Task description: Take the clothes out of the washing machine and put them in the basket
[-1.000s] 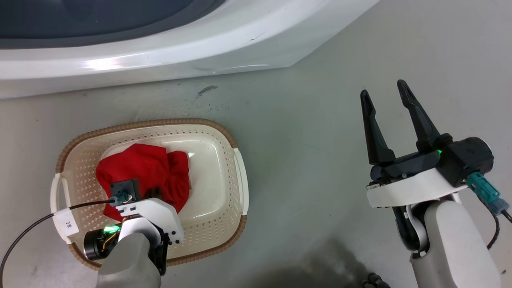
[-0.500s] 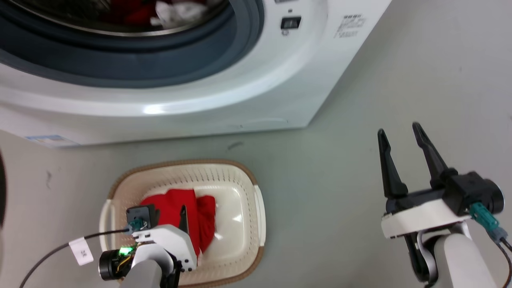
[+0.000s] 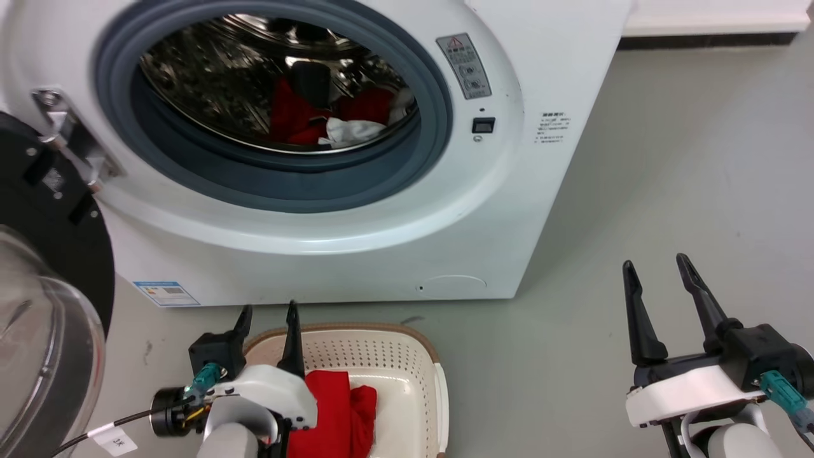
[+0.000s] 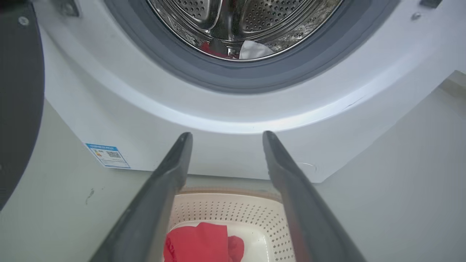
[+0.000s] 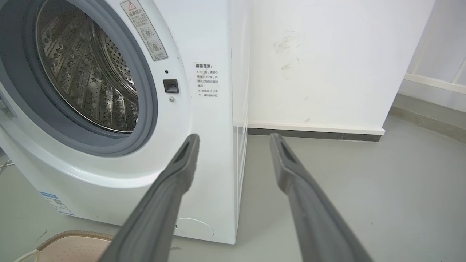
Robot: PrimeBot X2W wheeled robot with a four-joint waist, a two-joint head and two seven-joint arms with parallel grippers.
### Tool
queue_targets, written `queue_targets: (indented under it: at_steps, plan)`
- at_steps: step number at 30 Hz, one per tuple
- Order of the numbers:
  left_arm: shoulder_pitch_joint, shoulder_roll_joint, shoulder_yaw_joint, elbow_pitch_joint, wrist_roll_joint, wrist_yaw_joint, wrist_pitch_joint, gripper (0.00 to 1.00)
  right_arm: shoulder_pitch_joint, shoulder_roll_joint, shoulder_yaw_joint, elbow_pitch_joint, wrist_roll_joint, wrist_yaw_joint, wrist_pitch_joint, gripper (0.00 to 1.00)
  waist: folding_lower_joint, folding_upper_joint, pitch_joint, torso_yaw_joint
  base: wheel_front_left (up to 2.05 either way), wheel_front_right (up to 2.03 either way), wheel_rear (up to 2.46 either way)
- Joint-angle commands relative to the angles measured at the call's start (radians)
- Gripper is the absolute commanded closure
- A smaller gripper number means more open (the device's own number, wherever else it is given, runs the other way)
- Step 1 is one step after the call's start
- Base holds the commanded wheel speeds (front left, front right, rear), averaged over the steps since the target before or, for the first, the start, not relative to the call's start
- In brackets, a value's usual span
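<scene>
The white washing machine [image 3: 381, 210] stands with its door open. Red and white clothes [image 3: 318, 121] lie low in its steel drum, and a bit of them shows in the left wrist view [image 4: 251, 51]. In front of it on the floor sits the cream basket [image 3: 394, 356] holding a red garment [image 3: 337, 407]. My left gripper [image 3: 267, 312] hovers open and empty over the basket's left side, fingers pointing at the machine [image 4: 233, 109]. My right gripper [image 3: 655, 270] is open and empty over bare floor to the right, apart from both.
The black-rimmed glass door [image 3: 44, 305] hangs open at the far left, close to my left arm. Grey floor spreads to the right of the machine. A white wall with a dark skirting [image 5: 313, 133] stands behind it.
The head camera has tilted up, bringing the drum into view. My left gripper has lifted out of the basket, leaving the red garment there. The right gripper stays open.
</scene>
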Motion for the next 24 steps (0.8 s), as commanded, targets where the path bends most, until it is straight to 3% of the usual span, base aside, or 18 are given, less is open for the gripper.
queue_targets:
  at_steps: [1, 7, 13, 18, 24]
  plan:
    - [0.02, -0.002, -0.01, -0.057, 0.008, 0.012, -0.002, 0.0, 0.018, 0.001, -0.008, -0.011, -0.001, -0.001, 0.005, 0.0, 0.0003, 0.0, -0.023, 0.019, 0.0, 0.0, 0.0]
    - [0.031, -0.001, -0.036, -0.225, 0.043, 0.039, -0.002, 0.0, 0.038, 0.001, -0.024, -0.044, -0.007, -0.001, 0.025, 0.0, 0.0003, 0.0, -0.031, 0.033, 0.0, 0.0, 0.0]
    - [-0.009, -0.001, -0.035, -0.268, 0.067, 0.041, -0.002, 0.0, 0.048, 0.001, -0.031, -0.068, -0.003, -0.001, 0.036, 0.0, 0.0003, 0.0, -0.037, 0.033, 0.0, 0.0, 0.0]
    - [-0.088, -0.001, -0.018, -0.233, 0.065, 0.027, -0.002, 0.0, 0.047, 0.001, -0.027, -0.092, 0.006, -0.001, 0.044, 0.0, 0.0003, 0.0, -0.02, 0.022, 0.0, 0.0, 0.0]
    - [-0.254, 0.011, 0.005, -0.061, 0.043, -0.004, -0.002, 0.0, 0.02, 0.001, -0.013, -0.117, 0.012, -0.001, 0.045, 0.0, 0.0003, 0.0, 0.041, -0.003, 0.0, 0.0, 0.0]
